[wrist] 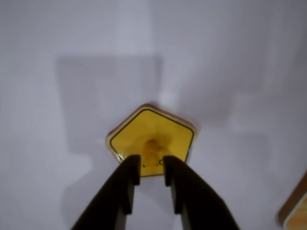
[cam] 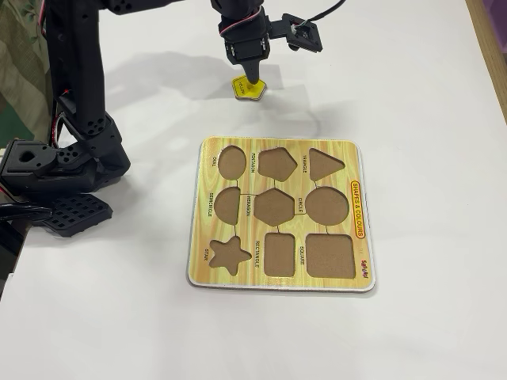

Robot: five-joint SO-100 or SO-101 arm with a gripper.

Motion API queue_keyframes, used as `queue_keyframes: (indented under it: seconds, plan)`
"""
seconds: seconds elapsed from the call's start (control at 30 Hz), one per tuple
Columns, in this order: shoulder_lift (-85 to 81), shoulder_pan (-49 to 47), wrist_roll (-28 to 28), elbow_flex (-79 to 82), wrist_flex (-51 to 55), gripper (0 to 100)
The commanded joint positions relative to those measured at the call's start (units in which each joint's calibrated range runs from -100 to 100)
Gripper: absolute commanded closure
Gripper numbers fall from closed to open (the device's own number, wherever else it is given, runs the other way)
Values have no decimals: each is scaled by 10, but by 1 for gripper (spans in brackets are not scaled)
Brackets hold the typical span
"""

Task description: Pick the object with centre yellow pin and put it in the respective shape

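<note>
White table (cam: 428,95) is carrying your shape board (cam: 204,237); your gripper (wrist: 151,170) is narrowly parted, straddling the pentagon piece's (wrist: 144,132) knob, grip unclear.

Wrist view looks down closely past the tool (wrist: 151,167); fixed view overlooks the whole table (cam: 412,87).

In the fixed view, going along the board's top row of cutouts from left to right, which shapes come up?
On the shape board, the top row runs: oval cutout → pentagon cutout → triangle cutout. The yellow pentagon piece lies off the board, farther back on the table, under the gripper.
</note>
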Motion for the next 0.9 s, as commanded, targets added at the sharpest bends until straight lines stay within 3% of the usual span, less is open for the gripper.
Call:
queue_keyframes:
  seconds: [0.0,0.87]
  plan:
    - [-3,5,3,-20,-19,94]
    - [6,6,3,26,-17,94]
